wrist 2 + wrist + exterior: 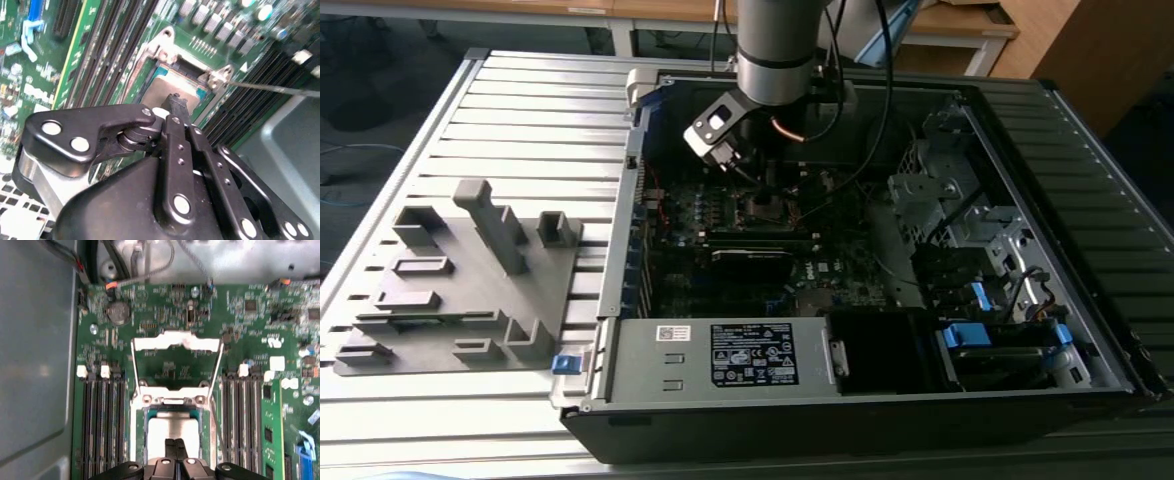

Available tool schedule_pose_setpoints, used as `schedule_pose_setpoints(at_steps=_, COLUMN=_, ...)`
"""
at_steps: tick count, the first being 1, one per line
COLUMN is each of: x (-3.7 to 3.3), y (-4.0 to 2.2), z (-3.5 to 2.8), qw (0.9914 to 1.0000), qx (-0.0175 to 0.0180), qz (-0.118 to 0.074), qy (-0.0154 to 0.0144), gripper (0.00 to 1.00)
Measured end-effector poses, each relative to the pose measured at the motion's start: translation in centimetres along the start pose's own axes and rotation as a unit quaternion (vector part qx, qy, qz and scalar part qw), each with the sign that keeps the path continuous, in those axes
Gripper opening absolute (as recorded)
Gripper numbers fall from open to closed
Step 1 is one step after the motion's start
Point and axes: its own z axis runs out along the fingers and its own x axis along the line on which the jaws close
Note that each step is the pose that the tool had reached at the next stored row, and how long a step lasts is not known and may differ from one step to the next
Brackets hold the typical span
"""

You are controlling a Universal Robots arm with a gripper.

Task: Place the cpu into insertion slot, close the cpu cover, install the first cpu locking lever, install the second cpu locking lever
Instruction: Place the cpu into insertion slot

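Note:
The cpu point(172, 429), a silver-grey square, lies in the insertion slot point(145, 426) on the green board. In both wrist views my gripper point(175, 442) is shut, its fingertips point(176, 102) together right over the cpu's top point(159, 93), seemingly touching it. The cpu cover point(175, 342), a silver frame, is swung open on its hinge beyond the slot. A thin wire locking lever point(280, 89) stands free beside the slot point(159, 75). In the exterior view the gripper point(767, 190) reaches down into the open computer case over the slot point(765, 210).
Long black memory slots point(102, 425) flank the socket on both sides. Cables point(874, 120) hang beside the arm. The case walls point(627, 230) and a power supply point(720, 355) ring the board. A grey fixture plate point(454, 270) lies on the slatted table at the exterior view's left.

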Motion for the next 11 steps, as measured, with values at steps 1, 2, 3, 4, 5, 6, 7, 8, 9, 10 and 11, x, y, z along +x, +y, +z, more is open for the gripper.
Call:
schedule_pose_setpoints(at_steps=1, x=0.00, y=0.00, z=0.00, qw=1.00000, qx=0.0003, qz=0.000, qy=0.0000, gripper=0.11)
schedule_pose_setpoints(at_steps=2, x=0.00, y=0.00, z=0.00, qw=1.00000, qx=0.0006, qz=0.000, qy=0.0000, gripper=0.11)
schedule_pose_setpoints(at_steps=3, x=0.00, y=0.00, z=0.00, qw=1.00000, qx=0.0008, qz=0.000, qy=0.0000, gripper=0.11)
schedule_pose_setpoints(at_steps=4, x=0.00, y=0.01, z=0.01, qw=1.00000, qx=0.0009, qz=0.000, qy=0.0001, gripper=0.11)
schedule_pose_setpoints(at_steps=5, x=0.01, y=0.08, z=0.02, qw=1.00000, qx=0.0009, qz=0.000, qy=0.0002, gripper=0.11)
schedule_pose_setpoints(at_steps=6, x=0.03, y=0.14, z=0.02, qw=1.00000, qx=0.0009, qz=0.000, qy=0.0002, gripper=0.11)
schedule_pose_setpoints(at_steps=7, x=0.03, y=0.20, z=0.03, qw=1.00000, qx=0.0009, qz=0.000, qy=0.0002, gripper=0.11)
schedule_pose_setpoints(at_steps=8, x=0.04, y=0.25, z=0.04, qw=1.00000, qx=0.0009, qz=0.000, qy=0.0002, gripper=0.11)
schedule_pose_setpoints(at_steps=9, x=0.04, y=0.28, z=0.06, qw=1.00000, qx=0.0009, qz=0.000, qy=0.0001, gripper=0.11)
schedule_pose_setpoints(at_steps=10, x=0.05, y=0.32, z=0.09, qw=1.00000, qx=0.0009, qz=0.000, qy=0.0001, gripper=0.11)
schedule_pose_setpoints(at_steps=11, x=0.05, y=0.36, z=0.15, qw=1.00000, qx=0.0009, qz=0.000, qy=0.0001, gripper=0.11)
